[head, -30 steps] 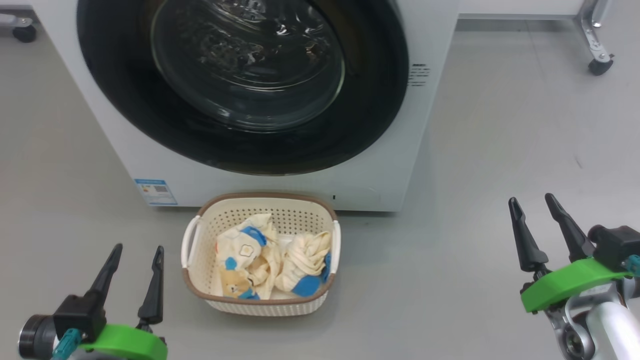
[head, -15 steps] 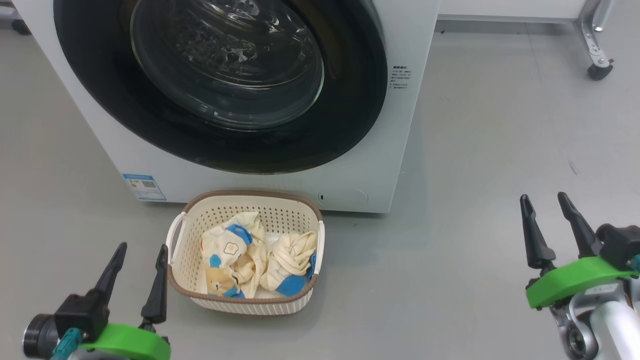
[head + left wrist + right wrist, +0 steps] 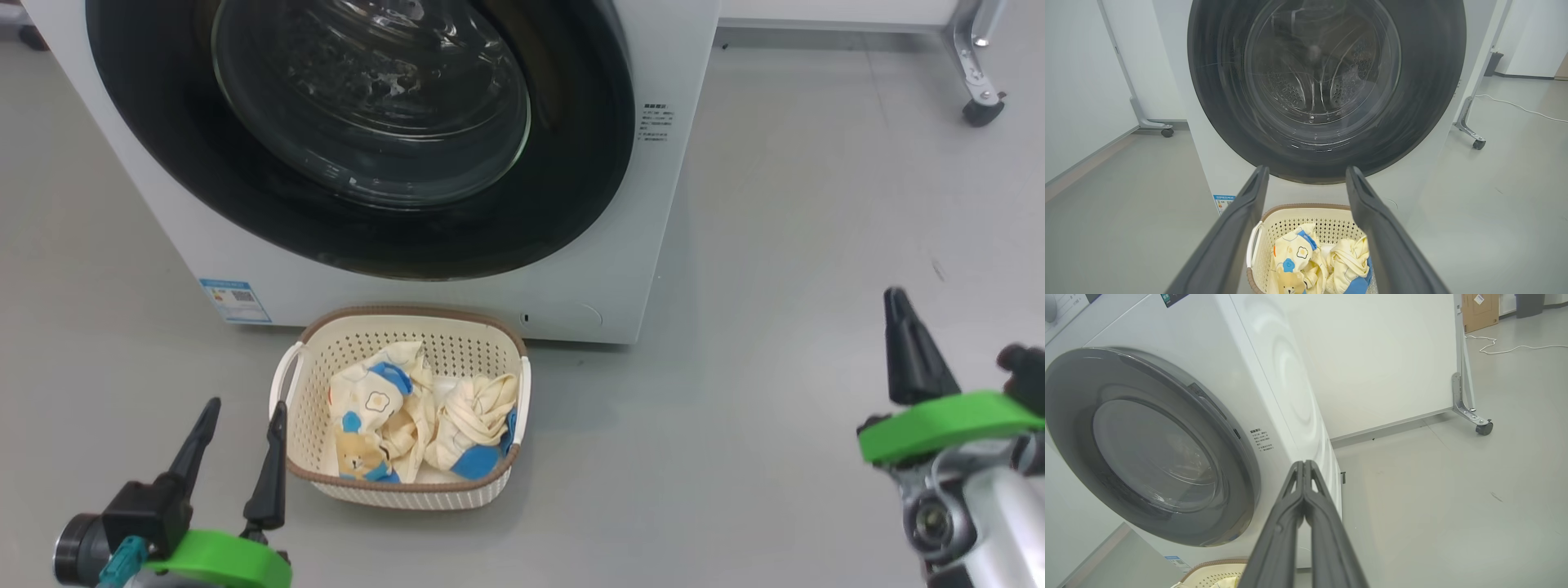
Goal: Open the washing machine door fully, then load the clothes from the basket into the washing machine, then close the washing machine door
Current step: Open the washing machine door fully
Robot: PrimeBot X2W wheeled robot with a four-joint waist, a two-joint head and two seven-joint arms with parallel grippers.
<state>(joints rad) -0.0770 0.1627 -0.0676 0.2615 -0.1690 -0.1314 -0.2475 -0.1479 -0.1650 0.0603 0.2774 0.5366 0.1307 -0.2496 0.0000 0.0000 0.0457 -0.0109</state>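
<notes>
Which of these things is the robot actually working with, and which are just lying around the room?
For the job:
- washing machine
- washing machine door, closed
- basket on the floor in front
- clothes inside the basket

Just there:
- castor of a wheeled frame
- white cable on the floor
- cardboard box

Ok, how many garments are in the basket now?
2: the teddy-bear garment at the left of the basket, the twisted cream garment at its right. Others may hide beneath.
</notes>
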